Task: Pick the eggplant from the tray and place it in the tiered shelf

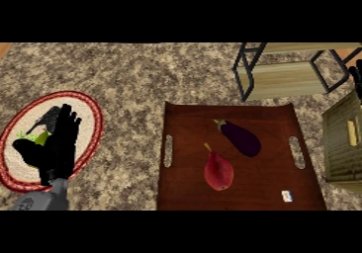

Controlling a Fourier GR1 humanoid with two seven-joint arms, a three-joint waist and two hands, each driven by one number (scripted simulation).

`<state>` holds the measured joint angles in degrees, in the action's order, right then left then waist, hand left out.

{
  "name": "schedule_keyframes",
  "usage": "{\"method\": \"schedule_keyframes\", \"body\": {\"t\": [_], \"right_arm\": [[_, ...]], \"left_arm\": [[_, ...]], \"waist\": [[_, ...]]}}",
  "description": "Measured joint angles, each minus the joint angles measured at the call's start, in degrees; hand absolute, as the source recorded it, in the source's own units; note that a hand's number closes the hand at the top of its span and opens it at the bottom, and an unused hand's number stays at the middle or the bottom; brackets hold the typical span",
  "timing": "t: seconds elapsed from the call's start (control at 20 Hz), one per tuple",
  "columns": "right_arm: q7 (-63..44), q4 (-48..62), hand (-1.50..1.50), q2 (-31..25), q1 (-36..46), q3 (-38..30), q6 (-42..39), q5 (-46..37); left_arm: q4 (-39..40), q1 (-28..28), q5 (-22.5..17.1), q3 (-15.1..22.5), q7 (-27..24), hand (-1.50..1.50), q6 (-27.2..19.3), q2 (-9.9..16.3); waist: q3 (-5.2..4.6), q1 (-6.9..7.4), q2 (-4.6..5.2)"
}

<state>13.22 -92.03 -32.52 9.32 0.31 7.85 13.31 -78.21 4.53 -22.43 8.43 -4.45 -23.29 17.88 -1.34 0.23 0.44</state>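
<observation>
Eggplant (241,139) lying on the brown tray (185,197), in the upper right part, slanted, stem toward the top left; untouched. Just below and left of it, close but apart, a red pear (219,171) of similar length. Small white object (287,196) near the tray's lower right corner. Tiered shelf (286,79) beyond the tray's top right corner, black frame with pale wooden boards. Left hand (58,143) over the round red-rimmed mat (9,170) at the left, fingers straight and apart, holding nothing, covering something green there. Right hand (360,84) only partly in view at the right edge beside the shelf, fingers extended upward, apparently resting and empty. Wooden crate (346,143) to the right of the tray. Probable risks: catching the red pear instead of, or along with, the eggplant; rolling the rounded eggplant away on contact; clipping the shelf's thin frame or the crate on the way in; missing the narrow gap between the boards.
</observation>
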Motion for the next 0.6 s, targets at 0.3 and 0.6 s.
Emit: {"method": "schedule_keyframes", "body": {"t": [0.3,0.6], "right_arm": [[-0.9,8.1,1.5,-4.7,10.7,2.8,-12.0,0.7],[-5.9,22.4,-1.5,-10.1,16.4,7.4,-18.7,-6.4]], "left_arm": [[2.7,1.1,0.4,2.8,5.4,0.0,4.8,2.4],[2.1,2.9,-0.5,5.1,10.7,0.0,9.5,4.0]], "waist": [[1.16,2.1,0.43],[1.64,3.67,0.85]]}}
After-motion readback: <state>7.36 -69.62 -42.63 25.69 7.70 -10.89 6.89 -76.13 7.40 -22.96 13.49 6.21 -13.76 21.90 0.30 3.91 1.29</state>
